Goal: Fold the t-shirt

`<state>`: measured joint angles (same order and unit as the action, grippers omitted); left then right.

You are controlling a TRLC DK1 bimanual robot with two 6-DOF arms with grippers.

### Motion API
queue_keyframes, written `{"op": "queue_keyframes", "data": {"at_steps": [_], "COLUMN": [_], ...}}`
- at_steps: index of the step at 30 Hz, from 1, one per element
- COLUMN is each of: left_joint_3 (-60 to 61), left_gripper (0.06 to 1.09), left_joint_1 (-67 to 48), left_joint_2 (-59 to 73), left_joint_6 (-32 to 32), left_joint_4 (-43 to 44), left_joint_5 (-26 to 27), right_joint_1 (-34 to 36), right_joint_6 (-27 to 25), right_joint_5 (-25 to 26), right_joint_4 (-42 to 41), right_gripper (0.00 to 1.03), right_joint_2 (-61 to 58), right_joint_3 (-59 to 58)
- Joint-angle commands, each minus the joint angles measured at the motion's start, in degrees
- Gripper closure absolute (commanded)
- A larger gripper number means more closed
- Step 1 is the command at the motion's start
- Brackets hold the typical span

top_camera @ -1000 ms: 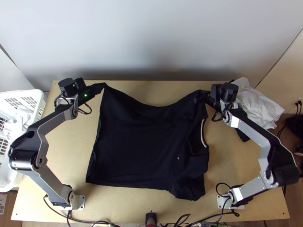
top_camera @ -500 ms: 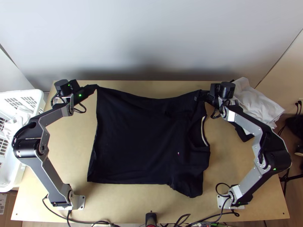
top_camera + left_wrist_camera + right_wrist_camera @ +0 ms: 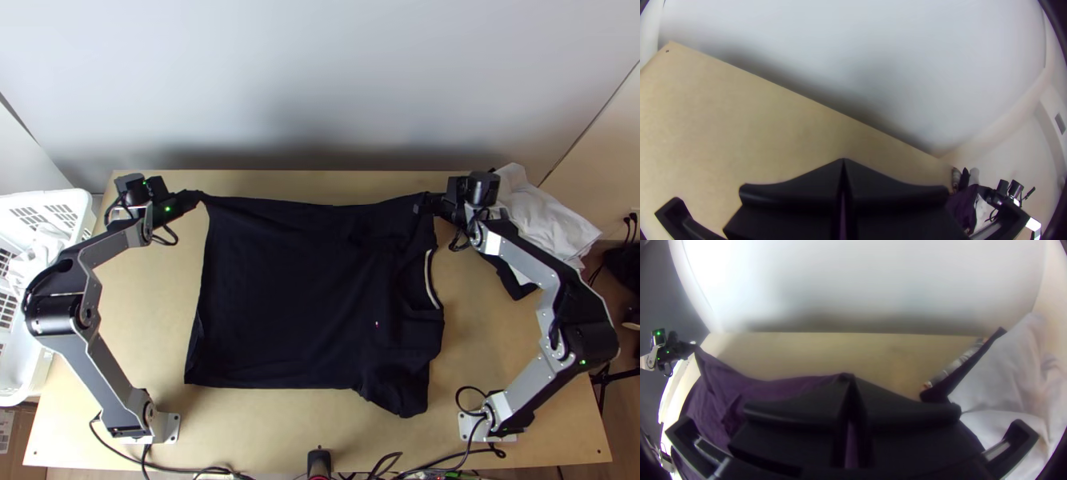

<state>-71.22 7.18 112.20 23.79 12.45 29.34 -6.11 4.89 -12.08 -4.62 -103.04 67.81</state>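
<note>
Item one: black t-shirt [image 3: 296, 304], a single garment, laid across the middle of the frame on a light wooden table [image 3: 160, 320]. Body spread broadly; the lower edge runs fairly straight from the lower left corner, then gives way to a rumpled part jutting out at lower right. Pale neckband [image 3: 430, 280] at the garment's right side; small mark [image 3: 378, 325] on the cloth, right of centre (too tiny to describe further). Upper edge stretches between the two grippers with a slight sag.

Item two: left gripper [image 3: 197, 195], upper left of the frame, pinched closed on the shirt's upper left corner. In its wrist view the two wide black fingers [image 3: 791, 195] meet at their tips, a sliver of dark purple-looking cloth between them.

Item three: right gripper [image 3: 422, 205], upper right of centre, clamped on the shirt's upper right part, above the neckband. Its wrist view has the fingers brought together, cloth at the tips and between them.

Item four: white basket [image 3: 83, 200], left edge of the frame, with white cloth [image 3: 32, 260] inside.

Item five: heap of white fabric [image 3: 548, 216], upper right, behind the right arm, with a piece of dark fabric [image 3: 516, 284] just beside it.
</note>
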Motion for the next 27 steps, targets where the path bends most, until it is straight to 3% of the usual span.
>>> {"op": "queue_keyframes", "data": {"at_steps": [1, 10, 22, 27], "left_joint_3": [2.8, 3.5, 2.8, 1.1], "left_gripper": [1.05, 1.05, 1.05, 1.05], "left_joint_1": [0.9, 1.7, 2.8, 1.6], "left_joint_2": [-4.1, -8.8, -17.4, -19.8], "left_joint_6": [-3.0, -6.9, -11.4, -12.0], "left_joint_4": [-3.7, -13.9, -31.7, -40.6], "left_joint_5": [3.7, 8.0, 7.8, 5.2], "right_joint_1": [0.1, -0.8, -2.2, -2.7], "right_joint_6": [-0.1, 0.2, 2.5, 2.2], "right_joint_5": [0.0, -0.1, -0.2, -0.2], "right_joint_4": [5.7, 14.6, 33.4, 39.9], "right_gripper": [1.00, 1.00, 1.00, 1.00], "right_joint_2": [4.5, 8.7, 10.6, 10.8], "right_joint_3": [-0.5, 0.9, 8.6, 10.9]}}
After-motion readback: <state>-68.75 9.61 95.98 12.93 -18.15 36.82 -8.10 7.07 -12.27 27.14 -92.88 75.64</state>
